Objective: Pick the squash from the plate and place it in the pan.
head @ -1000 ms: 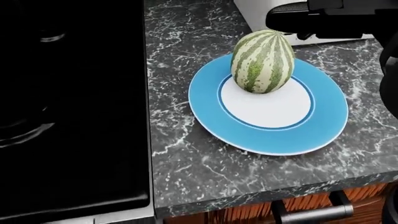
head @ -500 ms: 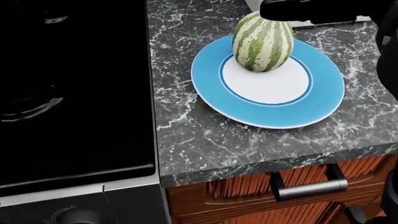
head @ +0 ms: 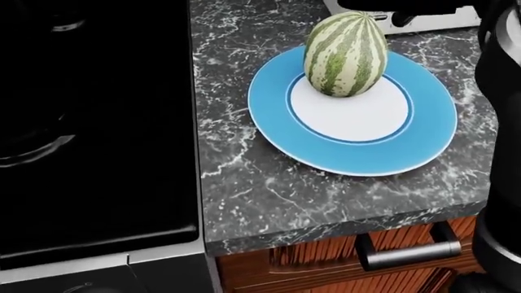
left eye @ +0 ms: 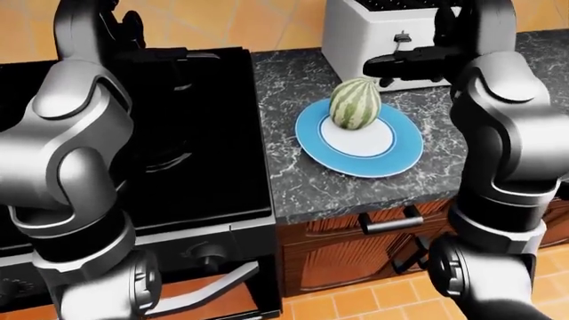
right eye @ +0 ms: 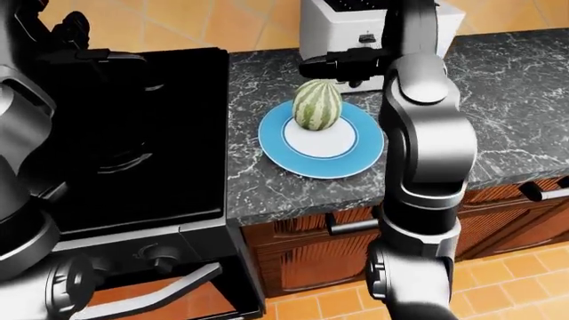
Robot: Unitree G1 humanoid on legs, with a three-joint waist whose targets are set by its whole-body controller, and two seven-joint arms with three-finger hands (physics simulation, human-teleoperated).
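A green-and-cream striped squash [head: 344, 55] stands upright on the upper part of a blue-rimmed white plate [head: 358, 157] on the dark marble counter. My right hand [left eye: 384, 67] hovers open just above and to the right of the squash, fingers stretched leftward, touching nothing. In the head view only its dark edge shows at the top. My left hand [left eye: 130, 28] is raised over the black stove [head: 98, 122], fingers apart and empty. The pan is black on black; only a faint curved rim [left eye: 169, 159] shows on the stove, left of the plate.
A white toaster [left eye: 373, 30] stands just beyond the plate, behind my right hand. The counter's edge [head: 342, 229] runs below the plate, with a wooden drawer and black handle [head: 407, 251] under it. An oven door handle [left eye: 213, 293] juts out low on the left.
The whole head view has shifted a little, so the camera moved. My right hand has slid toward the top edge of that view. The squash stays on the plate.
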